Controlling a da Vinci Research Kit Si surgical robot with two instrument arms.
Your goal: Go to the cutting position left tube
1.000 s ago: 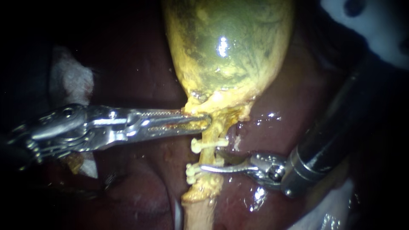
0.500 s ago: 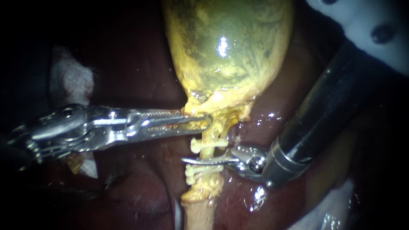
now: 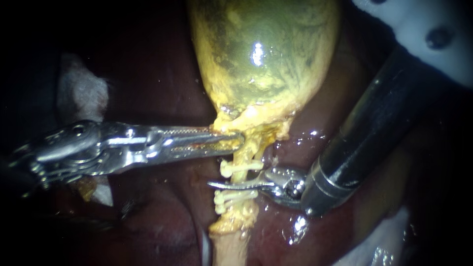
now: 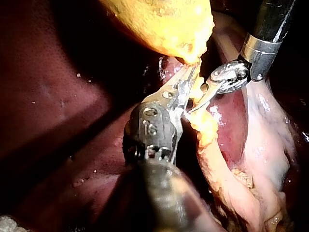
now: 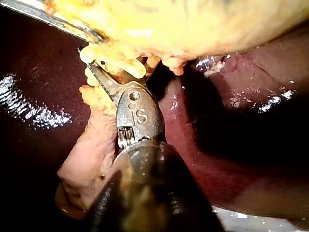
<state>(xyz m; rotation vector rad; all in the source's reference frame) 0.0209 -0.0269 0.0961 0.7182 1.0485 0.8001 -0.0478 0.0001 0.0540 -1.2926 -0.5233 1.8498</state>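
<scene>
Tube (image 3: 244, 176) — between clips (image 3: 235, 198), right instrument (image 3: 219, 185) across

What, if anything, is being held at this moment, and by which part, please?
The left tool clamps the gallbladder at its narrow neck, just above the clips. The right tool, open across the tube between the clips, holds nothing.

Silvery left instrument (image 3: 238, 140), black-shafted right instrument (image 3: 221, 185)
</scene>
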